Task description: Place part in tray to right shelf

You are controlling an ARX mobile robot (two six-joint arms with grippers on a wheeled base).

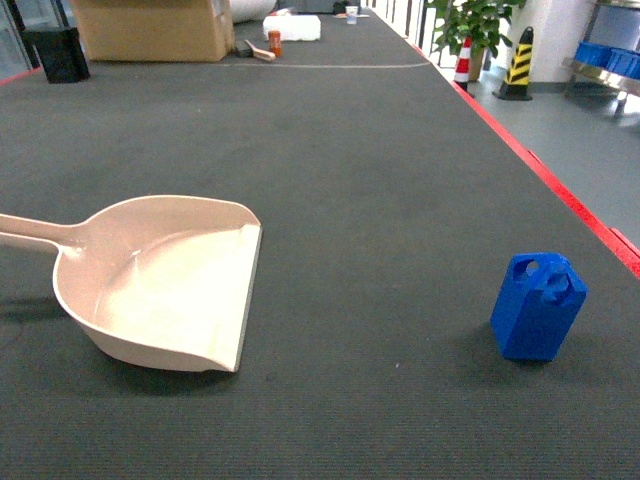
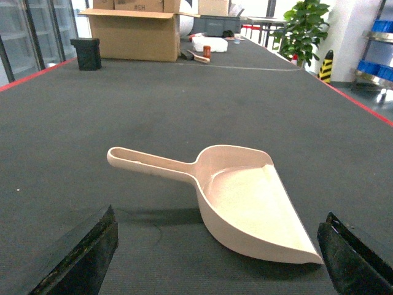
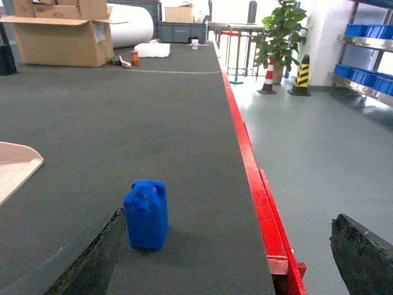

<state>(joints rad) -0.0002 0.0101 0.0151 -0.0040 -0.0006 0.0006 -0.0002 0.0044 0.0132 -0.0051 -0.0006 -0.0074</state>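
Observation:
The part (image 1: 538, 306), a small bright blue jerry-can block, stands upright on the dark mat near the red right edge. In the right wrist view the part (image 3: 146, 214) sits just ahead of my left finger (image 3: 86, 264), off to the left of the open right gripper (image 3: 228, 215). The tray (image 1: 165, 283), a beige dustpan-shaped scoop, lies empty at the left with its handle pointing left. My left gripper (image 2: 220, 212) is open and held well above the mat just short of the tray (image 2: 245, 203). Neither gripper shows in the head view. The right shelf is partly in view.
A red rail (image 1: 560, 195) marks the table's right edge, with grey floor beyond. At the far end are a cardboard box (image 1: 150, 28), a black bin (image 1: 58, 52) and a white box (image 1: 292, 27). A metal rack with blue bins (image 3: 368, 34), traffic cones and a plant stand at right.

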